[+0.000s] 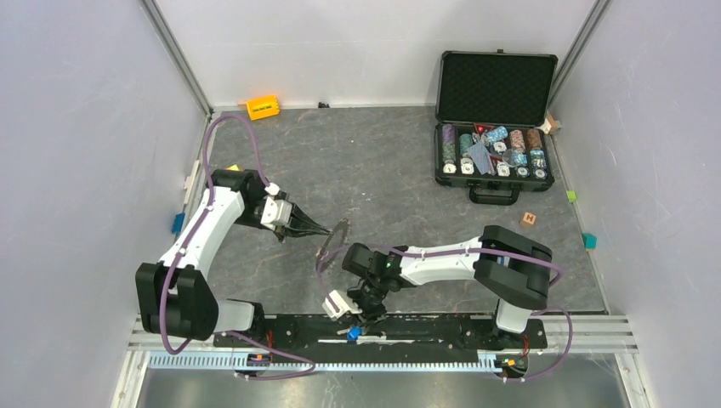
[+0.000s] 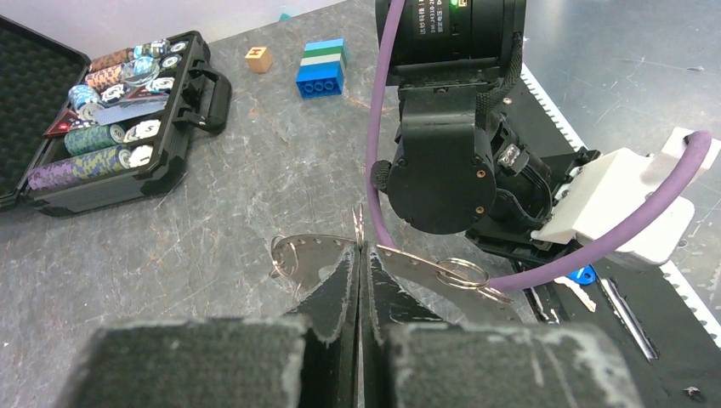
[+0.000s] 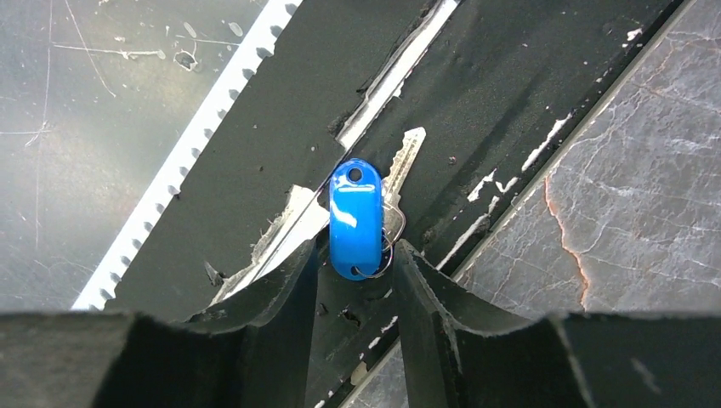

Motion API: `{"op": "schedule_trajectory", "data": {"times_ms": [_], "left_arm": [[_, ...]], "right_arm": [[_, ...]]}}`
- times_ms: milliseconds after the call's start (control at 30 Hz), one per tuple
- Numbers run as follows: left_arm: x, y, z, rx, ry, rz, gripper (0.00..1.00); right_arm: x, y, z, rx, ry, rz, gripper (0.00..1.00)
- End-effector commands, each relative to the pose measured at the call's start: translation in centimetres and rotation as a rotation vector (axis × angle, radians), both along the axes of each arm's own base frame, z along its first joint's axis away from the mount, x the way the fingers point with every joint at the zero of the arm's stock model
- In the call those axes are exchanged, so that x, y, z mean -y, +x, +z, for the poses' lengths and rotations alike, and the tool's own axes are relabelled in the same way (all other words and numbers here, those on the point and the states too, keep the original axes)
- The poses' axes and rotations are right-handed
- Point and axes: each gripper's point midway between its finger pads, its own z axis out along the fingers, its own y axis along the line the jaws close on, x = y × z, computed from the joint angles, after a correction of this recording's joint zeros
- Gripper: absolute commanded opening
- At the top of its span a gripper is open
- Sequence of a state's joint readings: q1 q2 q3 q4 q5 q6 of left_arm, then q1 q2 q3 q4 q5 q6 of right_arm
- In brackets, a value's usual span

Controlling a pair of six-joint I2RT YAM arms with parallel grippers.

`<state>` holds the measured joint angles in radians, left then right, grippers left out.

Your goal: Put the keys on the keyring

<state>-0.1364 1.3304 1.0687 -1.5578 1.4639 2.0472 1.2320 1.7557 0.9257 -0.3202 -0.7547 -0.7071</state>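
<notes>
Top external view, contents by size: grey desk [image 1: 383, 170]; open poker-chip case [image 1: 496, 85] at upper right; black rail [image 1: 442, 327] along the lower edge. Keyring [image 1: 340, 234], frame centre, pinched edge-on by the tightly closed left fingers [image 2: 336, 289]; blue key [image 3: 355, 217], lower centre, lying on the rail between the right fingers [image 3: 285, 297], which stand part-open either side of its tag without gripping. Judged status: no key threaded yet, green key not located; pickup and threading of both remain.

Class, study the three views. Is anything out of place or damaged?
The blue key lies on the black base rail, off the grey table, between the open fingers of the right gripper. The rail's paint is chipped.
</notes>
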Motion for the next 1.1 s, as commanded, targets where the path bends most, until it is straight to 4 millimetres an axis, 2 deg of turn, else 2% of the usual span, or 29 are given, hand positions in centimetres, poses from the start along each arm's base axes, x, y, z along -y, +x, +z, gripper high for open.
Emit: {"op": "schedule_trajectory", "data": {"times_ms": [0,167,700,800,1067], "left_arm": [[0.1,0.0,1.8,0.189,-0.055,-0.009,0.02],[0.1,0.0,1.7,0.19,-0.056,-0.009,0.02],[0.0,-0.2,1.5,0.189,-0.055,-0.01,0.02],[0.0,-0.2,1.5,0.188,-0.055,-0.01,0.02],[0.0,-0.2,1.5,0.189,-0.056,-0.01,0.02]], "right_arm": [[-1.2,0.2,0.9,0.001,0.02,-0.008,0.42],[-1.3,0.4,1.1,0.012,0.018,-0.015,0.38],[-1.2,1.2,1.4,0.018,0.006,-0.025,0.03],[-1.3,1.5,1.9,0.02,0.015,-0.03,0.0],[-1.2,3.6,3.8,0.051,0.045,-0.093,0.0]]}}
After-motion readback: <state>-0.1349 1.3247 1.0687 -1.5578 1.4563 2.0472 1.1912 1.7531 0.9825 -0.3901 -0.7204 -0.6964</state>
